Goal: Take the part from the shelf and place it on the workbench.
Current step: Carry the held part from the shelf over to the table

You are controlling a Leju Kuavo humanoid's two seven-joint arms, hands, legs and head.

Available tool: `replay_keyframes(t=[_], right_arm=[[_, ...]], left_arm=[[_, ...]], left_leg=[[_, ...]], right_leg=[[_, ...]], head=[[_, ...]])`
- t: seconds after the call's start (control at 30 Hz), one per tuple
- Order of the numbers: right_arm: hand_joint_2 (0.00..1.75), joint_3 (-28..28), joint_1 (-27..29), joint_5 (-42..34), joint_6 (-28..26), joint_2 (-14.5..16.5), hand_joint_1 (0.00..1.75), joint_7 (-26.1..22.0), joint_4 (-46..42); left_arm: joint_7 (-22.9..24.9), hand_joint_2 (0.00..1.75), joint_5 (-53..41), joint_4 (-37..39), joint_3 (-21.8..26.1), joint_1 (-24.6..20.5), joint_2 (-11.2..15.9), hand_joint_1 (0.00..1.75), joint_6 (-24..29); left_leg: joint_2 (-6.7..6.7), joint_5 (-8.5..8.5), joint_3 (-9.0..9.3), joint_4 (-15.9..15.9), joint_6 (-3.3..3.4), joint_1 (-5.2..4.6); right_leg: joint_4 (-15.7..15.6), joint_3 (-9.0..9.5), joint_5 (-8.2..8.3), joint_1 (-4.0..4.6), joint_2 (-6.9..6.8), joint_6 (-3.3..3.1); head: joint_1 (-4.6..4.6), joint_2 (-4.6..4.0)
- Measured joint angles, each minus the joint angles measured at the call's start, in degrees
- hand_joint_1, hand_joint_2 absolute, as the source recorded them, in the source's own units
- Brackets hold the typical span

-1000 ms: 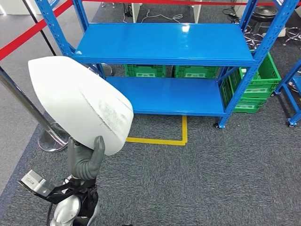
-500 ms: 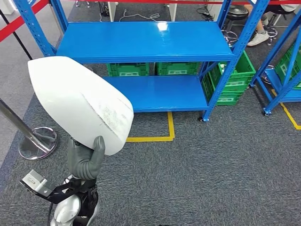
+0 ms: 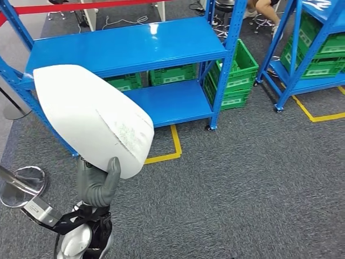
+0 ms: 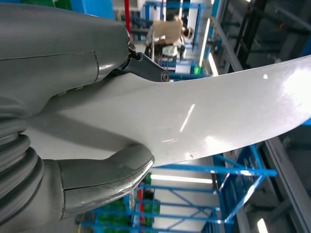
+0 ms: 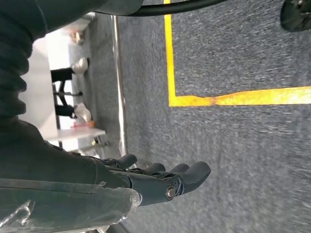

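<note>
Nearest the camera in the head view, the left hand (image 3: 97, 183) is gripping the part (image 3: 91, 118), a big white smooth shell, rounded at one end and tapering to a point at the other. The thumb is lying up over the part's lower edge, and the shell is hiding the rest of the fingers there. In the left wrist view the thumb (image 4: 106, 177) is pressing one face of the part (image 4: 205, 121) while a dark finger is bearing on the opposite face, so the hand is clamping it between them. The part is being carried in the air, clear of the shelf (image 3: 122, 48), and it is covering the shelf's near left corner and part of a post. A scuffed grey patch is showing on its rounded end.

In the right wrist view the right hand (image 5: 161, 179) is hanging over grey carpet, its dark fingers (image 5: 194, 172) lying straight, close side by side and holding nothing.

Beyond the part, yellow tape (image 3: 168, 148) is marking the floor before the shelf. Green crates (image 3: 234, 75) are sitting under and beside it, partly hidden by the boards. A chrome stand base (image 3: 22, 186) is lying at the left, its pole cut off. A red barrier (image 3: 81, 6) is running behind. At the top edge a person's legs (image 3: 264, 8) are cut off.
</note>
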Motion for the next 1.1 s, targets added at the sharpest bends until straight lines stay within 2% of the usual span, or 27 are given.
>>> replay_keyframes(t=[0.03, 0.07, 0.1, 0.13, 0.17, 0.2, 0.23, 0.27, 0.33, 0.4, 0.43, 0.47, 0.5, 0.53, 0.57, 0.63, 0.67, 0.7, 0.77, 0.83, 0.9, 0.93, 0.97, 1.0, 1.03, 1.07, 1.1], right_arm=[[1.75, -0.01, 0.05, 0.00, 0.00, 0.00, 0.00, 0.01, 0.00], [1.75, -0.03, 0.08, -0.01, 0.01, 0.00, 0.00, 0.01, 0.00], [1.75, -0.04, 0.05, -0.02, 0.01, 0.00, 0.00, 0.01, 0.00], [1.75, -0.05, -0.03, -0.03, 0.02, -0.01, 0.00, 0.01, 0.00], [1.75, -0.06, -0.09, -0.05, 0.03, -0.01, 0.00, 0.01, 0.00], [1.75, -0.08, -0.08, -0.07, 0.04, -0.02, 0.00, 0.01, 0.00], [1.75, -0.13, 0.02, -0.11, 0.05, -0.03, 0.00, 0.01, 0.00], [1.75, -0.19, 0.19, -0.16, 0.04, -0.05, 0.00, 0.01, 0.00], [1.75, -0.31, 0.40, -0.32, 0.01, -0.09, 0.00, 0.03, 0.00], [1.75, -0.38, 0.27, -0.44, -0.11, -0.11, 0.00, -0.04, 0.00], [1.75, -0.40, 0.19, -0.50, -0.20, -0.11, 0.00, -0.10, 0.00], [1.75, -0.43, 0.14, -0.53, -0.26, -0.11, 0.00, -0.16, 0.00], [1.75, -0.45, 0.15, -0.55, -0.30, -0.11, 0.00, -0.20, 0.00], [1.75, -0.50, 0.19, -0.57, -0.32, -0.11, 0.00, -0.21, 0.00], [1.75, -0.56, 0.22, -0.57, -0.34, -0.12, 0.00, -0.20, 0.00], [1.75, -0.67, 0.10, -0.58, -0.42, -0.13, 0.00, -0.17, 0.00], [1.75, -0.71, -0.01, -0.61, -0.46, -0.13, 0.00, -0.14, 0.00], [1.75, -0.74, -0.11, -0.65, -0.49, -0.13, 0.00, -0.11, 0.00], [1.75, -0.83, -0.15, -0.73, -0.50, -0.13, 0.00, -0.03, 0.00], [1.75, -0.90, -0.09, -0.75, -0.54, -0.14, 0.00, 0.03, 0.00], [1.75, -0.95, -0.14, -0.76, -0.83, -0.15, 0.00, 0.02, 0.00], [1.75, -0.97, -0.18, -0.77, -1.03, -0.15, 0.00, -0.03, 0.00], [1.75, -0.99, -0.17, -0.80, -1.21, -0.15, 0.00, -0.10, 0.00], [1.75, -1.01, -0.12, -0.83, -1.33, -0.15, 0.00, -0.18, 0.00], [1.75, -1.04, -0.06, -0.85, -1.38, -0.15, 0.00, -0.24, 0.00], [1.75, -1.07, -0.01, -0.87, -1.42, -0.15, 0.00, -0.28, 0.00], [1.75, -1.09, -0.01, -0.91, -1.44, -0.15, 0.00, -0.35, 0.00]], left_arm=[[0.00, 1.75, 0.01, 0.00, 0.00, 0.00, 0.04, 1.75, -0.01], [0.00, 1.75, 0.01, -0.01, 0.00, -0.02, 0.06, 1.75, -0.01], [0.00, 1.75, 0.03, -0.01, 0.00, -0.03, 0.07, 1.75, -0.01], [-0.01, 1.75, 0.08, -0.02, -0.01, -0.06, 0.07, 1.75, -0.03], [-0.01, 1.75, 0.11, -0.03, 0.00, -0.06, 0.07, 1.75, -0.04], [-0.01, 1.75, 0.16, -0.03, 0.01, -0.05, 0.07, 1.75, -0.06], [-0.01, 1.75, 0.20, -0.03, 0.02, -0.06, 0.07, 1.75, -0.08], [0.00, 1.75, 0.21, -0.03, 0.03, -0.08, 0.06, 1.75, -0.11], [-0.01, 1.75, 0.25, -0.04, 0.03, -0.11, -0.01, 1.75, -0.17], [-0.01, 1.75, 0.34, -0.04, 0.04, -0.03, -0.05, 1.75, -0.21], [-0.01, 1.75, 0.39, -0.04, 0.05, 0.01, -0.04, 1.75, -0.21], [0.00, 1.75, 0.47, -0.04, 0.05, 0.04, -0.03, 1.75, -0.23], [0.00, 1.75, 0.59, -0.04, 0.05, 0.05, -0.03, 1.75, -0.26], [0.00, 1.75, 0.70, -0.04, 0.04, 0.05, -0.04, 1.75, -0.30], [0.00, 1.75, 0.81, -0.04, 0.04, 0.05, -0.05, 1.75, -0.34], [-0.01, 1.75, 0.95, -0.04, 0.05, 0.04, -0.06, 1.75, -0.43], [-0.01, 1.75, 0.99, -0.05, 0.05, 0.03, -0.07, 1.75, -0.48], [-0.02, 1.75, 1.03, -0.05, 0.05, 0.02, -0.09, 1.75, -0.54], [-0.02, 1.75, 1.07, -0.07, 0.03, -0.02, -0.21, 1.75, -0.70], [-0.05, 1.75, 1.17, -0.14, 0.01, -0.07, -0.35, 1.75, -0.82], [-0.13, 1.75, 1.26, -0.21, 0.02, -0.03, -0.33, 1.75, -0.85], [-0.16, 1.75, 1.27, -0.22, 0.03, 0.01, -0.28, 1.75, -0.86], [-0.17, 1.75, 1.29, -0.22, 0.03, 0.05, -0.21, 1.75, -0.86], [-0.17, 1.75, 1.30, -0.22, 0.04, 0.07, -0.16, 1.75, -0.86], [-0.17, 1.75, 1.31, -0.22, 0.04, 0.07, -0.13, 1.75, -0.86], [-0.17, 1.75, 1.31, -0.22, 0.04, 0.05, -0.10, 1.75, -0.88], [-0.17, 1.75, 1.28, -0.22, 0.04, 0.02, -0.09, 1.75, -0.92]], left_leg=[[-0.15, 1.56, 0.77, -1.68, 0.05, 0.05], [-0.70, 3.62, 2.35, -4.89, 0.10, 0.17], [-2.02, 5.42, 4.16, -8.55, 0.09, 0.37], [-3.32, 6.50, 5.78, -11.89, 0.17, 0.62], [-4.43, 6.93, 6.71, -13.97, 0.28, 0.79], [-4.99, 6.83, 7.04, -14.87, 0.52, 0.82], [-4.60, 6.72, 7.07, -15.13, 0.92, 0.81], [-4.05, 6.83, 6.97, -15.09, 1.30, 0.77], [-2.75, 6.97, 6.98, -15.22, 2.07, 0.80], [-1.30, 6.94, 6.97, -15.25, 2.52, 0.62], [-0.48, 6.90, 6.97, -15.25, 2.66, 0.51], [0.32, 6.86, 6.98, -15.24, 2.71, 0.43], [1.06, 6.81, 7.01, -15.24, 2.73, 0.39], [1.74, 6.75, 7.07, -15.24, 2.70, 0.37], [2.35, 6.67, 7.18, -15.23, 2.62, 0.36], [3.42, 6.42, 7.43, -15.14, 2.23, 0.12], [3.92, 6.32, 7.51, -15.08, 1.98, -0.05], [4.42, 6.28, 7.54, -15.05, 1.73, -0.21], [5.39, 6.21, 7.59, -15.12, 1.18, -0.24], [3.96, 4.94, 7.08, -13.75, 0.49, -0.06], [1.21, 1.69, 4.47, -8.06, 0.00, 0.08], [0.48, 0.01, 2.56, -4.22, -0.10, 0.09], [0.15, -0.95, 0.89, -1.09, -0.14, 0.10], [0.02, -0.86, -0.06, 0.43, -0.12, 0.11], [-0.09, 0.29, -0.04, -0.05, -0.07, 0.13], [-0.41, 2.20, 0.93, -2.38, -0.02, 0.20], [-1.49, 4.28, 2.52, -5.81, -0.04, 0.39]], right_leg=[[0.01, -0.02, 0.08, -0.06, 0.77, 0.11], [0.02, -0.03, 0.17, -0.16, 1.55, 0.28], [0.10, -0.11, 0.24, -0.17, 2.29, 0.53], [0.29, -0.37, 0.31, -0.16, 3.03, 0.82], [0.44, -0.71, 0.41, -0.17, 3.65, 1.16], [0.50, -1.07, 0.55, -0.20, 4.21, 1.53], [0.48, -1.49, 0.71, -0.31, 4.79, 1.87], [0.47, -1.75, 0.76, -0.38, 4.66, 2.19], [2.43, -2.92, -0.70, -0.29, 2.27, 2.73], [8.69, -5.71, -4.30, -0.19, -0.82, 3.12], [12.50, -7.39, -6.03, -0.21, -1.47, 3.24], [15.29, -8.55, -6.99, -0.22, -1.76, 3.30], [16.28, -8.81, -6.97, -0.22, -1.92, 3.31], [14.97, -7.92, -5.91, -0.21, -2.11, 3.25], [11.63, -5.98, -4.15, -0.18, -2.71, 3.14], [4.12, -1.83, -1.38, 0.10, -5.18, 2.73], [1.86, -0.65, -0.75, 0.27, -6.01, 2.43], [1.02, -0.33, -0.67, 0.45, -6.26, 2.09], [0.92, -0.60, -0.42, 0.50, -4.89, 1.38], [0.71, -0.69, -0.11, 0.20, -3.54, 0.78], [0.59, -0.76, 0.12, -0.12, -2.20, 0.35], [0.59, -0.84, 0.18, -0.18, -1.48, 0.24], [0.59, -0.89, 0.22, -0.21, -0.74, 0.19], [0.60, -0.92, 0.25, -0.24, 0.03, 0.20], [0.60, -0.92, 0.29, -0.29, 0.84, 0.26], [0.62, -0.91, 0.35, -0.37, 1.65, 0.37], [0.63, -0.94, 0.43, -0.46, 2.44, 0.56]], head=[[0.01, 0.00], [0.00, 0.00], [-0.03, 0.00], [-0.07, 0.00], [-0.09, 0.00], [-0.15, 0.00], [-0.14, 0.00], [-0.14, 0.01], [0.30, 0.01], [0.73, 0.00], [0.75, 0.00], [0.75, 0.00], [0.76, 0.00], [0.77, 0.00], [0.78, 0.00], [0.77, 0.00], [0.73, 0.00], [0.68, 0.00], [0.63, 0.01], [0.54, 0.01], [0.32, 0.00], [0.23, 0.00], [0.20, 0.00], [0.18, 0.00], [0.17, 0.00], [0.18, 0.00], [0.16, 0.00]])
